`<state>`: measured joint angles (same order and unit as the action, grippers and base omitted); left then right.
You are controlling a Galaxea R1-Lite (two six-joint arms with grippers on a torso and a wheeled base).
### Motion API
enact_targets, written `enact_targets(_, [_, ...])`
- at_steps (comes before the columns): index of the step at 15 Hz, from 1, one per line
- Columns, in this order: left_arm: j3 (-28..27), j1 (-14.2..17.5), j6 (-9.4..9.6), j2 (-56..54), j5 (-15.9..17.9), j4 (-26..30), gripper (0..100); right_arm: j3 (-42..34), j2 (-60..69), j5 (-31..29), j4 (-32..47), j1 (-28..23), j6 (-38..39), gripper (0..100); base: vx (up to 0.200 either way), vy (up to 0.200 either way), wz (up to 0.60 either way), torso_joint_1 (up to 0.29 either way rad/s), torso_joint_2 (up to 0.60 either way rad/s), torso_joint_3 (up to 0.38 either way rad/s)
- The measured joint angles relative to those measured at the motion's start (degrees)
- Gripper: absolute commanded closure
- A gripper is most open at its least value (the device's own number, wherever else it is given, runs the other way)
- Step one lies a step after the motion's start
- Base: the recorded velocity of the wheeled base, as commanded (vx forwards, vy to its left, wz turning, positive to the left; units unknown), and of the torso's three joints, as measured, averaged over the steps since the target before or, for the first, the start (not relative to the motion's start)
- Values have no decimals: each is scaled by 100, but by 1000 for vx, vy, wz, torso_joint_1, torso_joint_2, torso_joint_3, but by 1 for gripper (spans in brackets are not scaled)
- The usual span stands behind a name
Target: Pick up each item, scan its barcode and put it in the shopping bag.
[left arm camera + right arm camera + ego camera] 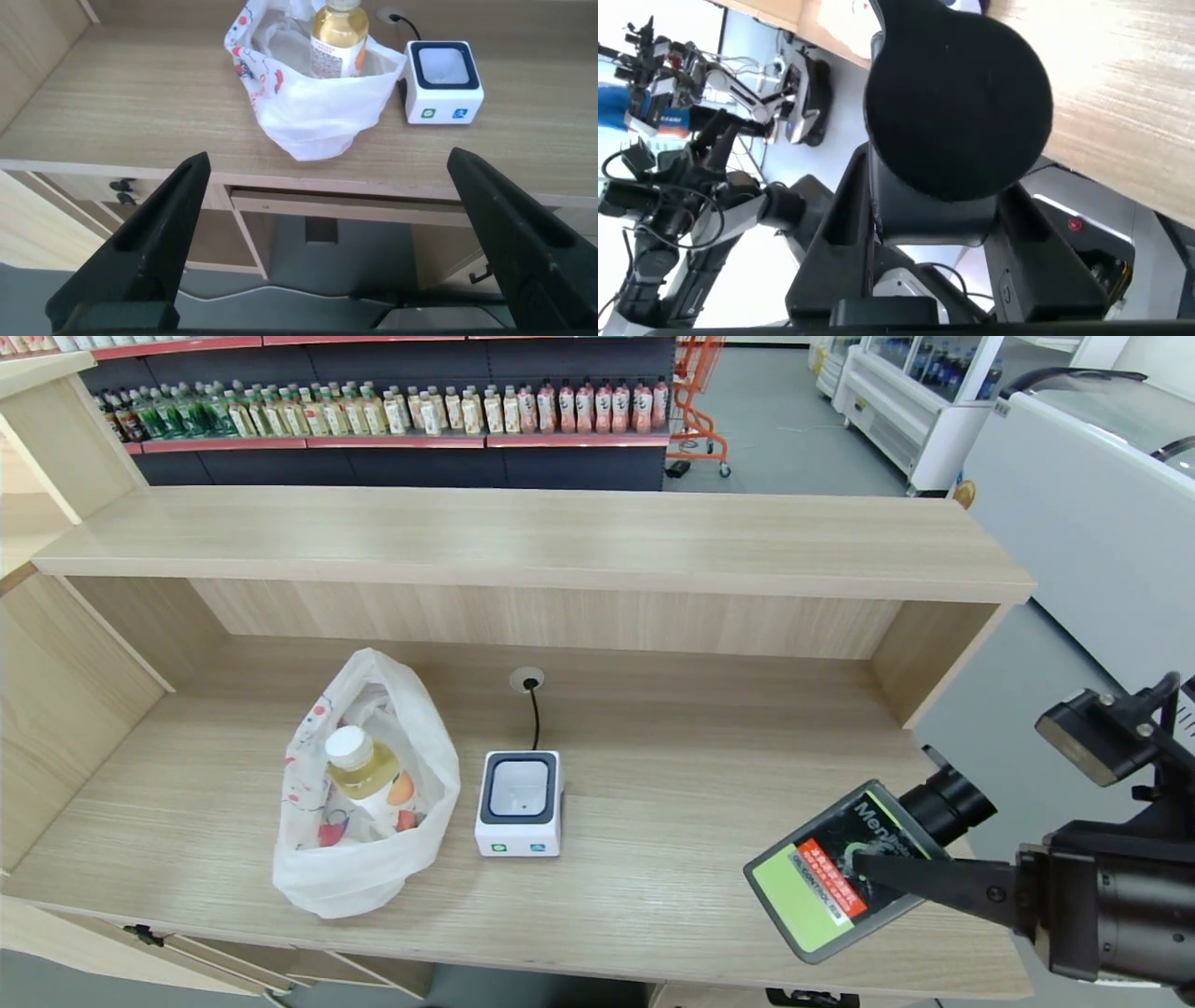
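On counter: shopping bag, scanner; shelves behind. Right jaws grip tube, left jaws spread.

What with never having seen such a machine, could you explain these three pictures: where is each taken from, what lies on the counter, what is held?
It is a two-armed robot at a shop counter. The wide picture comes from its head camera, the others from its wrists. On the counter stand a white bag holding a bottle and, beside it, a small scanner. The right claw grips a dark tube with a green label. The left claw is open and empty, before the counter's near edge.
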<state>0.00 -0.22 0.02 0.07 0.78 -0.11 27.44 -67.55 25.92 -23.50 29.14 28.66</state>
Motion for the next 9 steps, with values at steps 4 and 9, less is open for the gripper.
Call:
enact_targets(4, [0,6,-5,0,1,-5,0,52,-475,-356,-747,-9,-4,100,0,200,0,4,1,6])
enact_targets(9, [0,4,9,0,0,-5,0,456,-1616,-870,-1536,-15,-17,100,0,120,0,0,0,4])
